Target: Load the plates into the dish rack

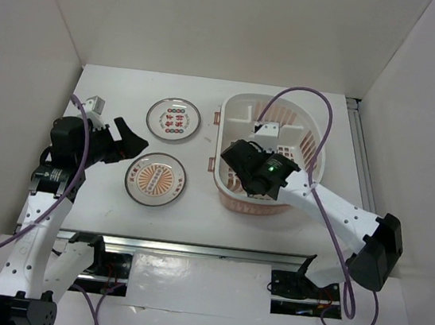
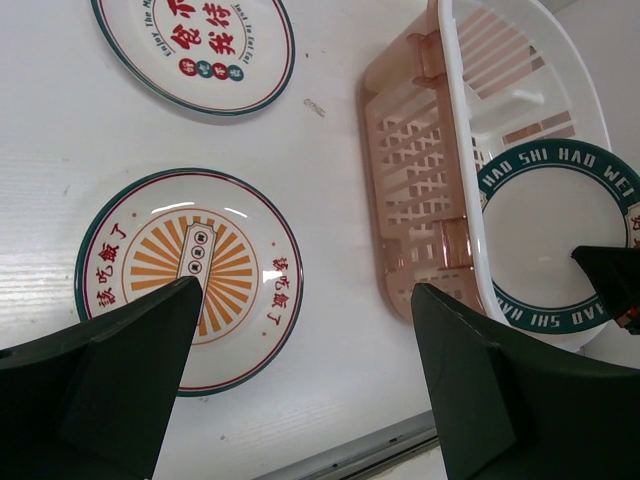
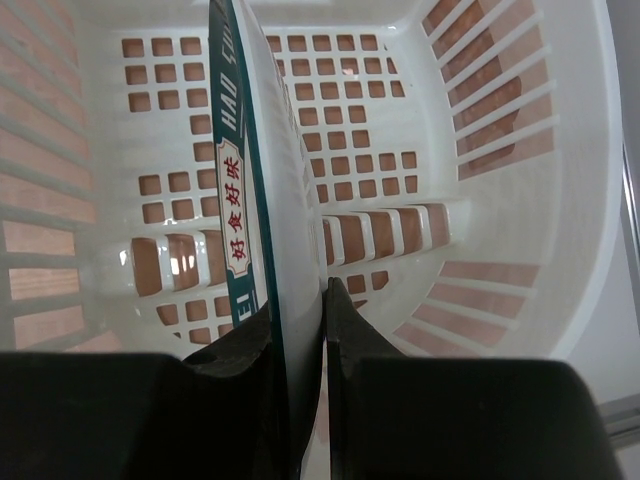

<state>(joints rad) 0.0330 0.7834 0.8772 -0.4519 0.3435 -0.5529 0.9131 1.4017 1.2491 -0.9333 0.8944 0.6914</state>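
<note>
The dish rack (image 1: pixel 309 146) is a pale pink oval basket at the right. My right gripper (image 1: pixel 243 166) is inside it, shut on the teal-rimmed plate (image 3: pixel 262 190), which stands on edge over the slotted base (image 3: pixel 350 120). That plate also shows in the left wrist view (image 2: pixel 555 240), in the near end of the rack (image 2: pixel 415 170). The sunburst plate (image 1: pixel 156 181) and the plate with red-green characters (image 1: pixel 173 118) lie flat on the table left of the rack. My left gripper (image 1: pixel 133 145) is open and empty, above the sunburst plate's (image 2: pixel 190 275) left side.
White walls close in the table at the back and both sides. The table's near edge has a metal rail (image 1: pixel 206 251). A strip of bare table (image 2: pixel 330 200) lies between the two flat plates and the rack.
</note>
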